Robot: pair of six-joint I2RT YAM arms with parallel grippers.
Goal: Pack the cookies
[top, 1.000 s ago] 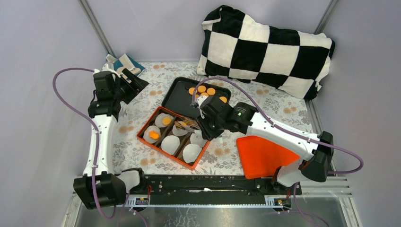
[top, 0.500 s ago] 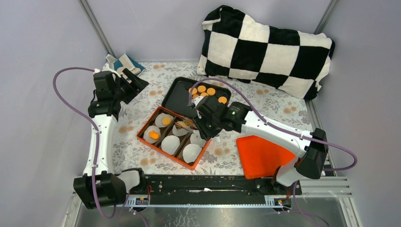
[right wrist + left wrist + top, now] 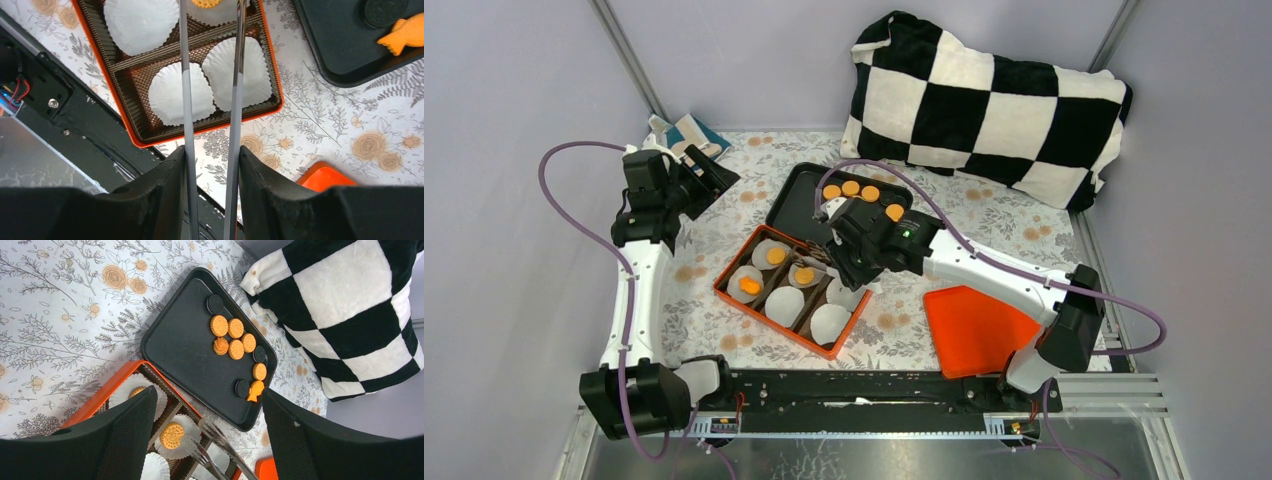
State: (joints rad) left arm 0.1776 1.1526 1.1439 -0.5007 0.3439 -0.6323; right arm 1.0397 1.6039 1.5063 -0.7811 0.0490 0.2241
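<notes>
Several orange-yellow cookies (image 3: 851, 188) lie on a black tray (image 3: 799, 205), among them a fish-shaped one (image 3: 255, 390). An orange box (image 3: 734, 300) holds white paper liners; three carry a cookie each, the newest (image 3: 804, 275) in the middle row, also seen in the left wrist view (image 3: 172, 435). My right gripper (image 3: 852, 262) is shut on metal tongs (image 3: 186, 100), whose arms are spread and empty over the box's far side. My left gripper (image 3: 709, 168) is open and empty, held high at the far left.
An orange lid (image 3: 979, 330) lies at the near right. A black-and-white checked pillow (image 3: 984, 100) fills the back right. A teal and white item (image 3: 686, 132) sits in the back left corner. Dark round cookies (image 3: 382, 11) also lie on the tray.
The tongs have let go of a cookie, which now lies in the middle-row liner. My right arm has shifted a little left and toward the tray. The left arm has not moved.
</notes>
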